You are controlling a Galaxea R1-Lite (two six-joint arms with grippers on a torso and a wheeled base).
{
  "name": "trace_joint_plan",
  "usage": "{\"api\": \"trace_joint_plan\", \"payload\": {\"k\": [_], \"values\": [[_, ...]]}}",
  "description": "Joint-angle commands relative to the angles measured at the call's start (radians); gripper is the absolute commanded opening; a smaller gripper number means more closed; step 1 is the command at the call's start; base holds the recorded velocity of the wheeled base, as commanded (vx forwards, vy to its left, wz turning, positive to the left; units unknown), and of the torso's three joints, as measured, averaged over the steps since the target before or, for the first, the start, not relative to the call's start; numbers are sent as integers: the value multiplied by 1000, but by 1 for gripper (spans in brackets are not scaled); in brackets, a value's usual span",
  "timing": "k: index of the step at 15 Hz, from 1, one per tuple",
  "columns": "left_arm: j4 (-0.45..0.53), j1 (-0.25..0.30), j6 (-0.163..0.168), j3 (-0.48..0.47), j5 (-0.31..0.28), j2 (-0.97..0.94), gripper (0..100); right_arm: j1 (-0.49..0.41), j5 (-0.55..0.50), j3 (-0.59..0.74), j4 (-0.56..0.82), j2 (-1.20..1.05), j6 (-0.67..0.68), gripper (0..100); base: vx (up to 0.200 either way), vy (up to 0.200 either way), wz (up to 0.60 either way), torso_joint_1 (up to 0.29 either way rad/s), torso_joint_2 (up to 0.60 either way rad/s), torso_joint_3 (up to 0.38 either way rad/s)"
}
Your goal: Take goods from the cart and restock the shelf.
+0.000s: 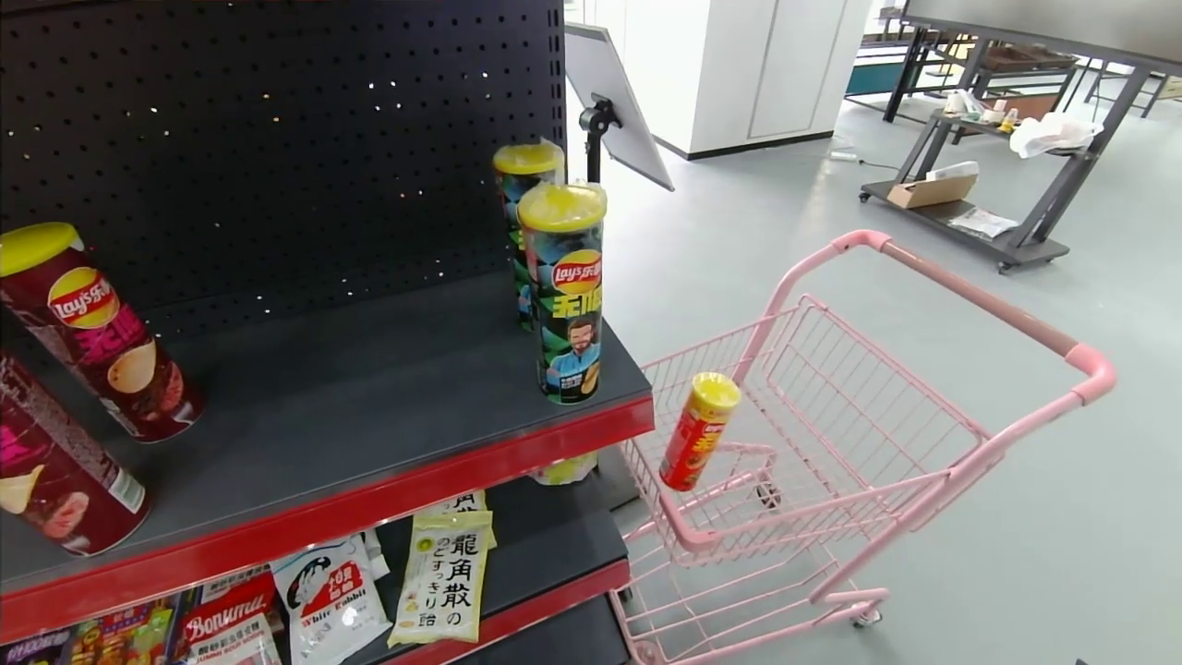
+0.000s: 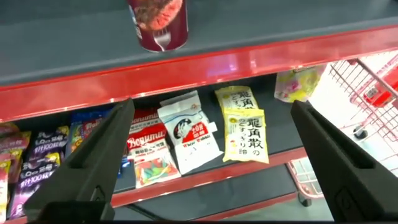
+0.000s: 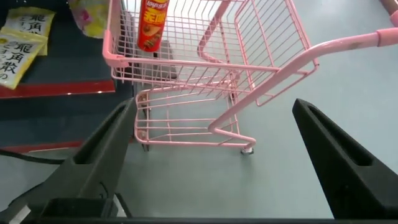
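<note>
Shelving of dark board with red edge [image 1: 369, 388] filled the frame's left, bearing maroon chip tubes [image 1: 102, 332] and, at centre, green-printed yellow-lidded tubes [image 1: 571, 296]. Right of centre, a red cylindrical chip can with yellow lid [image 1: 697, 432] leaned inside the pink wire cart [image 1: 979, 296]. Light, stiff, slick and dentable, it likely suited a mid-body grasp. Left gripper [image 2: 212, 104] and right gripper [image 3: 214, 102] stood spread, empty.

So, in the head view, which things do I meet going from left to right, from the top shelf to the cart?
dark red chip can with yellow lid -> front green-and-black chip can -> red chip can in the cart -> pink cart's handle
</note>
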Motion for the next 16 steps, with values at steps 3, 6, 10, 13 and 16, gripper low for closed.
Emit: {"api": "trace_joint_plan", "payload": {"k": [3, 6, 10, 13, 16], "values": [[0, 0, 7, 0, 0, 1, 100, 1, 0, 20, 0, -23, -1, 100, 0, 0, 0, -150, 349, 199], [0, 0, 10, 0, 0, 1, 100, 1, 0, 34, 0, -37, -1, 100, 0, 0, 0, -157, 372, 224], [0, 0, 16, 0, 0, 1, 100, -1, 0, 56, 0, -53, 1, 100, 0, 0, 0, -163, 416, 251], [0, 0, 16, 0, -2, 1, 100, -1, -2, 73, 0, -63, 1, 100, 0, 0, 0, -201, 535, 331], [0, 0, 33, 0, -2, 1, 100, 7, 3, -35, -11, 26, 16, 100, 0, 0, 0, -105, 290, 183]]}}
